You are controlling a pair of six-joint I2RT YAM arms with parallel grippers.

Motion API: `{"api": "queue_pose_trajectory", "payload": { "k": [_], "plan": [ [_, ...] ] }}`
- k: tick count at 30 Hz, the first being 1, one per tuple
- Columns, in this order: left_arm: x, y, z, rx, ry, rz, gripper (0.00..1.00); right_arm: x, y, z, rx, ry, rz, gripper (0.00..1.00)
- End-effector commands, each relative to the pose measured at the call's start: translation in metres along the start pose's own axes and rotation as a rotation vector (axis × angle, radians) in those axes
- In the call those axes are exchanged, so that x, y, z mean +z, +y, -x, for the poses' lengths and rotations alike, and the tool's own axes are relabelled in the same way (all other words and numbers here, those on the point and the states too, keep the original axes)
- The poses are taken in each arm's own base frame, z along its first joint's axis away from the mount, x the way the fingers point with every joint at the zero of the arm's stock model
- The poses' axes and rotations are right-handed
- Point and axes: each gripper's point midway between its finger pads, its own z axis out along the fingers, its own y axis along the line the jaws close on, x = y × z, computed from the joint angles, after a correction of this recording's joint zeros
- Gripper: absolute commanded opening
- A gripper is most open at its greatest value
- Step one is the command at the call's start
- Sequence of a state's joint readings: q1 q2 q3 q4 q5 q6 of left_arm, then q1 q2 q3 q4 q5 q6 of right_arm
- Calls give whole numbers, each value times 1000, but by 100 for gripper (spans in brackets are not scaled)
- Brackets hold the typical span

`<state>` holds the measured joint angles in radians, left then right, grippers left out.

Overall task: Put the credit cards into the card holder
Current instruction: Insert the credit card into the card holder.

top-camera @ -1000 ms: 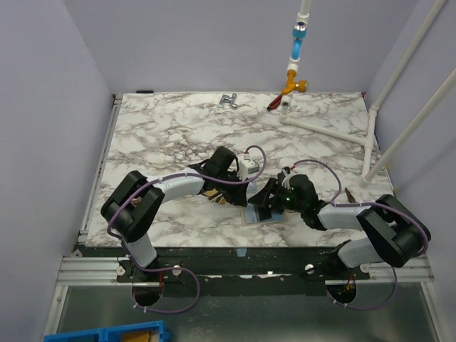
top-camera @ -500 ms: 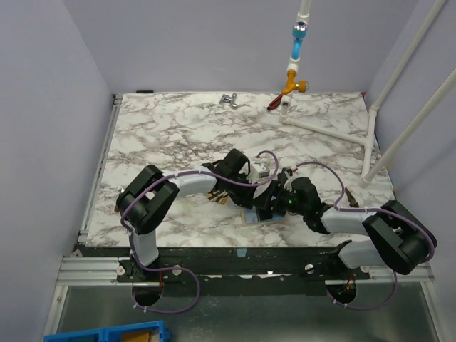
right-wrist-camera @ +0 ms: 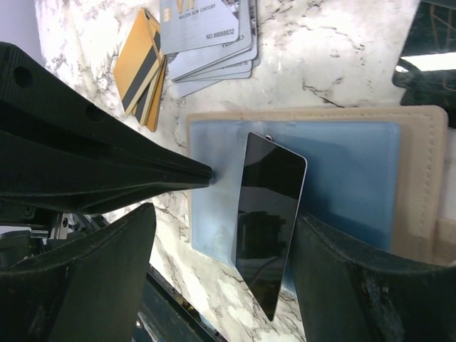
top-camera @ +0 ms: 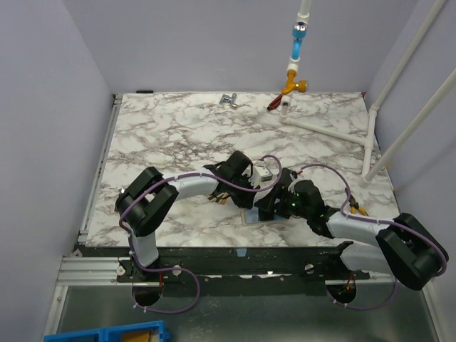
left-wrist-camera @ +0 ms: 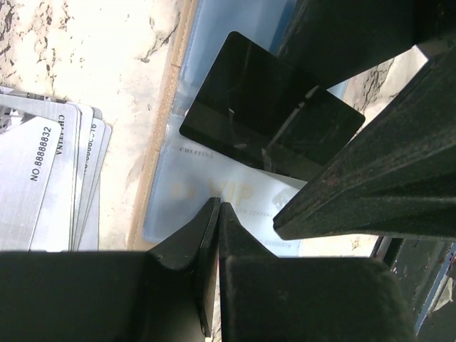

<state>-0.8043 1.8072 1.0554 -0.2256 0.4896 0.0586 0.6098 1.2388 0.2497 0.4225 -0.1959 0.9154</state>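
Grippers: we saw left gripper (left-wrist-camera: 214, 214) pressed together | right gripper (right-wrist-camera: 214, 214) spread around glossy black rectangular card (right-wrist-camera: 269, 217) | tan stitched leather-like card holder (right-wrist-camera: 420, 178) just below it

"NO.88888832" on the top grey card (left-wrist-camera: 35, 178) of the fanned stack, same number on it in the right wrist view (right-wrist-camera: 214, 32), faint "VIP" on the pale card (left-wrist-camera: 228, 196) in the holder

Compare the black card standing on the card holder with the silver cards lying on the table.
The black card is dark and glossy; the silver cards are pale grey with printed numbers. The black card stands tilted on edge over the open card holder; the silver cards lie flat, fanned on the marble. The black card is alone; the silver cards overlap in a stack. Both are thin rectangles with rounded corners.
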Motion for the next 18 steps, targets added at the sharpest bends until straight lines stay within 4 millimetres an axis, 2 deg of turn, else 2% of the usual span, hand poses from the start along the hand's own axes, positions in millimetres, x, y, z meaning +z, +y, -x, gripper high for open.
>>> {"api": "queue_pose_trajectory", "payload": {
  "k": [1, 8, 14, 18],
  "plan": [
    [-3, 9, -26, -1, 80, 54, 5, -12, -56, -24, -27, 66, -229, 76],
    [-5, 3, -24, -2, 55, 34, 5, -6, -59, -28, -37, 120, -262, 72],
    [-6, 3, -24, 1, 53, 31, 4, -16, -54, -14, -65, 97, -308, 71],
    [-6, 2, -21, 3, 46, 28, 4, -22, -65, -18, -68, 138, -391, 72]
  ]
}}
